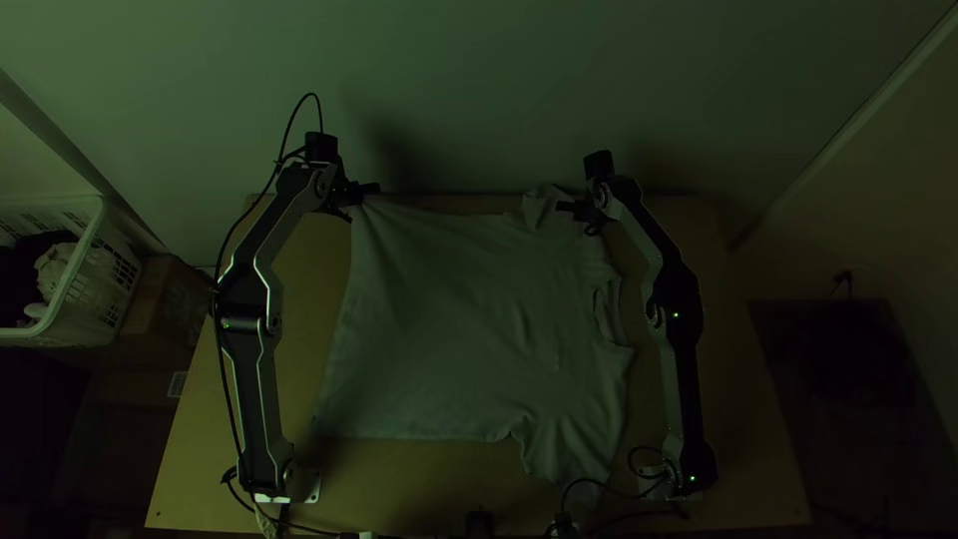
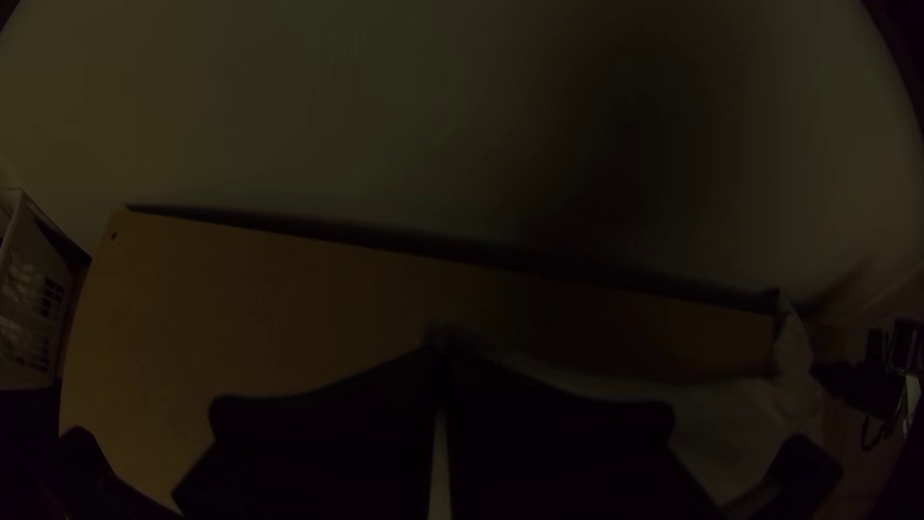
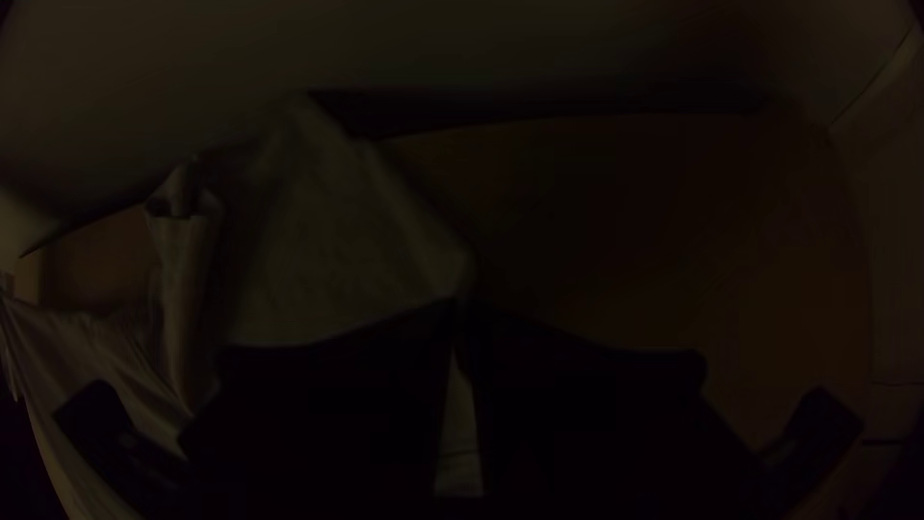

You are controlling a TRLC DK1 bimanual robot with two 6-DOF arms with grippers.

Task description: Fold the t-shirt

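Pale grey cloth t-shirt [image 1: 459,319] lies spread on light wooden table [image 1: 748,459], hem-to-collar axis crosswise, body nearward of both jaws. Left gripper [image 2: 441,354]: closed on far hem corner; right gripper [image 3: 464,306]: closed on cloth near far shoulder.

Dim room around a light wooden table

A plain, pale wall [image 1: 479,90] rises behind the far edge of the light wooden table [image 1: 748,429], with soft dark shadows on it. Off the table's left edge sits a white slatted basket [image 1: 85,284] holding dark cloth [image 1: 18,274] and whitish cloth [image 1: 52,269]; a brown box [image 1: 170,299] stands between basket and table. Beyond the right edge, a pale strip [image 1: 868,110] runs slantwise, and a dark, roughly rectangular area [image 1: 848,344] lies lower down. Light is weak, greenish from above; the lower left is nearly black.
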